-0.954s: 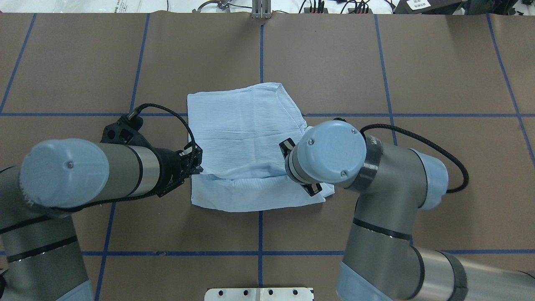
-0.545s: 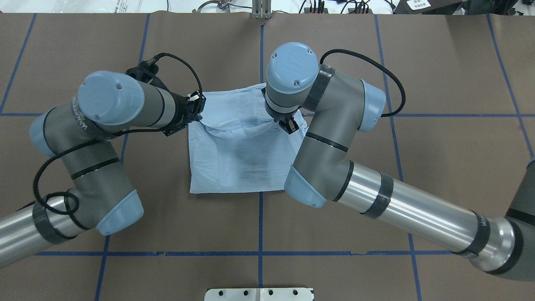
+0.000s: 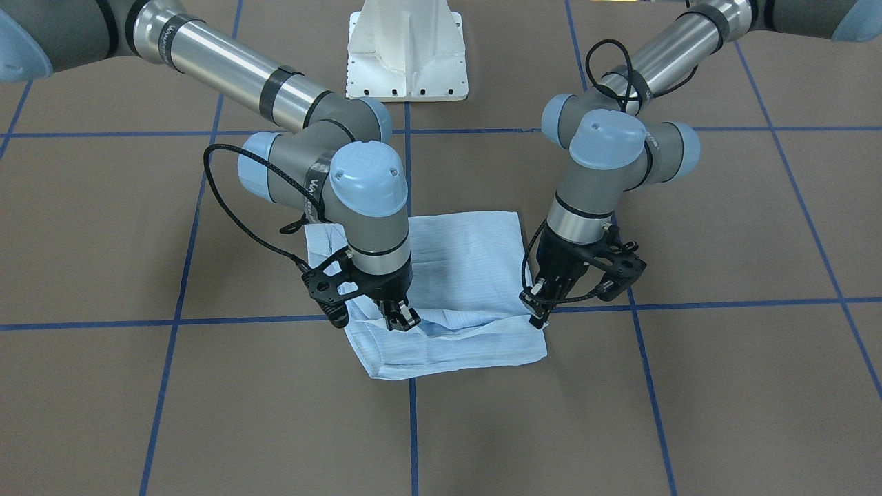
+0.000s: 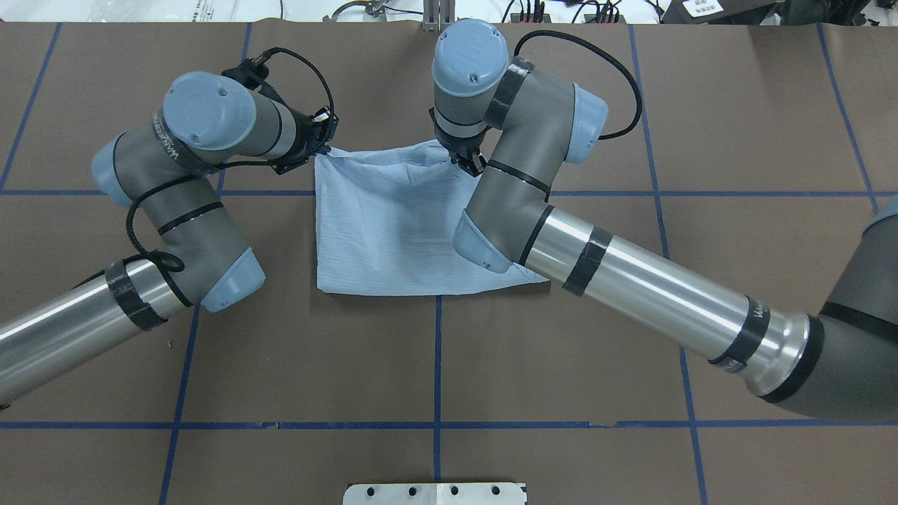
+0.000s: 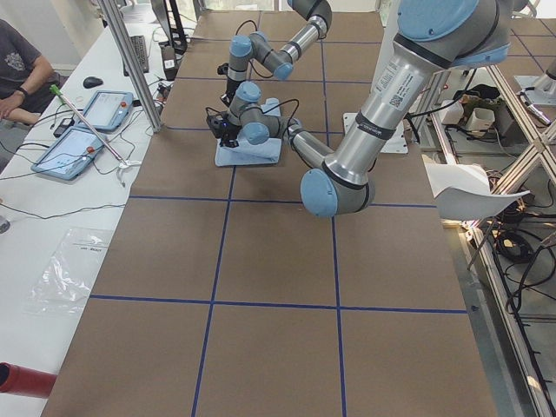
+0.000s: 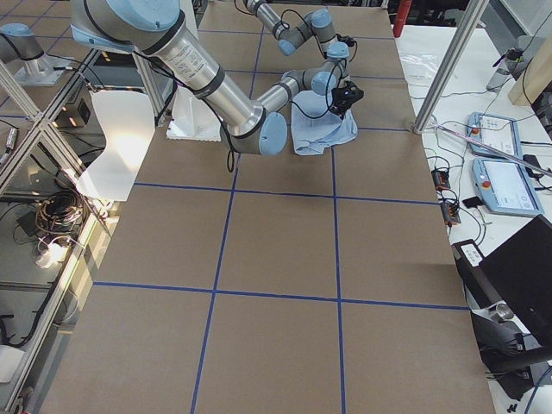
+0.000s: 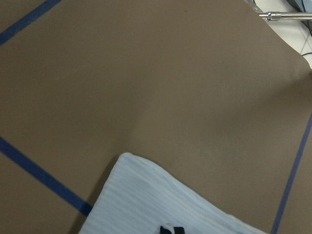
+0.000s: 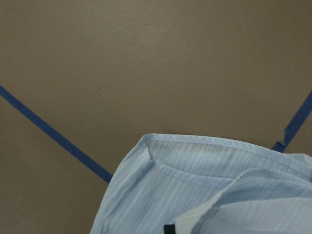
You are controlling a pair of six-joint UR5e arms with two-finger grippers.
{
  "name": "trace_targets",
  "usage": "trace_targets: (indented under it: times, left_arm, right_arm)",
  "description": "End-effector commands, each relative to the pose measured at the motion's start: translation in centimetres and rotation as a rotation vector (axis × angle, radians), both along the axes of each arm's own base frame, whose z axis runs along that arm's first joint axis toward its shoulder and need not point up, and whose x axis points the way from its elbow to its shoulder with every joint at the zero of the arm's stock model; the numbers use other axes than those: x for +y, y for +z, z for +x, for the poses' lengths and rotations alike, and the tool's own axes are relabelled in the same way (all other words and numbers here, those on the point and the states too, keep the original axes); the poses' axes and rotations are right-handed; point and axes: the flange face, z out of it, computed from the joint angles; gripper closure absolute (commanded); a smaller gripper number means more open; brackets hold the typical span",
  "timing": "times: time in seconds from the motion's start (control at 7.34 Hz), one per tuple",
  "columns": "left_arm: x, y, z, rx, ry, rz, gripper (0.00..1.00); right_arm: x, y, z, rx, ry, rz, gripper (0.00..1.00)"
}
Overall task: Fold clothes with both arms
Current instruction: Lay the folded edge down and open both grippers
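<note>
Since a second ago I have carried the near edge of the shirt (image 4: 393,238) over to its far edge on the desk (image 4: 631,315); left gripper (image 4: 324,142) and right gripper (image 4: 466,160), both pinched shut on that edge, should lower level and align the edges before release.
</note>
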Motion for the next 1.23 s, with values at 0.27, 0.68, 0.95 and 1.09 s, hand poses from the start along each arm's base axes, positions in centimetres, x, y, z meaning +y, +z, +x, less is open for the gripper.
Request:
trace_targets:
  times: [0.27, 0.68, 0.95, 1.09]
  left_arm:
    - [-2.6, 2.8, 2.1, -0.011, 0.004, 0.010, 0.88]
    - [-4.7, 1.9, -1.0, 0.017, -0.018, 0.087, 0.70]
    - [-6.0, 2.4, -3.1, 0.025, 0.008, 0.096, 0.69]
    - [-6.5, 2.6, -4.5, 0.022, 0.052, 0.115, 0.69]
  right_arm:
    - [-1.4, 1.1, -0.9, -0.004, -0.017, 0.032, 1.00]
    - [-3.5, 0.7, 0.6, -0.006, -0.059, 0.126, 0.00]
    - [-6.0, 2.4, 3.2, 0.025, -0.131, 0.167, 0.00]
    - [-7.1, 3.1, 4.8, 0.029, -0.152, 0.177, 0.00]
